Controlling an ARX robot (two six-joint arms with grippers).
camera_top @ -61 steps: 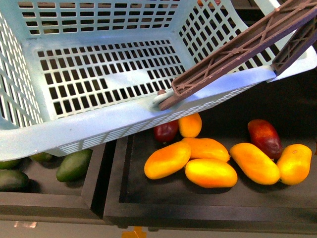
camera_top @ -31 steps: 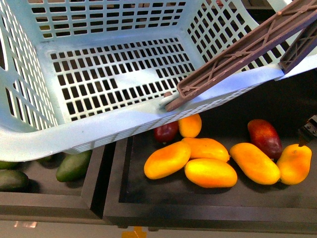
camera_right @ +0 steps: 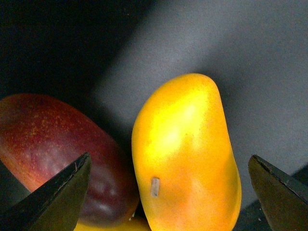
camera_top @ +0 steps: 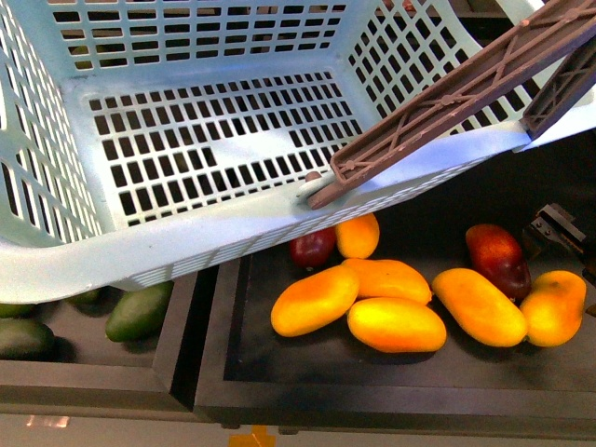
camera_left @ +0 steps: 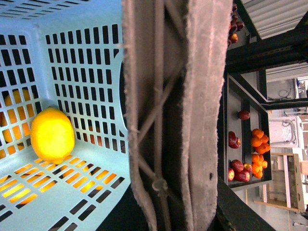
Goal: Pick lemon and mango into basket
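Observation:
The aqua basket (camera_top: 186,244) hangs tilted over the fruit trays, and my left gripper (camera_left: 168,216) is shut on its brownish handle (camera_left: 163,115). Its fingers are hidden behind that handle. A lemon (camera_left: 52,134) lies inside the basket against a slotted wall; the front view does not show it. My right gripper (camera_right: 168,187) is open, one finger on each side of a yellow-orange mango (camera_right: 185,154) without touching it. In the front view this gripper (camera_top: 559,228) shows at the right edge, just above the rightmost mango (camera_top: 554,307).
A dark red fruit (camera_right: 57,159) touches the mango beside one finger. Several more mangoes (camera_top: 396,323) and another red fruit (camera_top: 312,247) lie in the black tray (camera_top: 372,382). Green avocados (camera_top: 140,310) fill the left tray. Shelves of red and orange fruit (camera_left: 250,154) stand beyond.
My right gripper has come in from the right edge and moved further over the rightmost mango. The basket has shifted slightly, still held by its handle.

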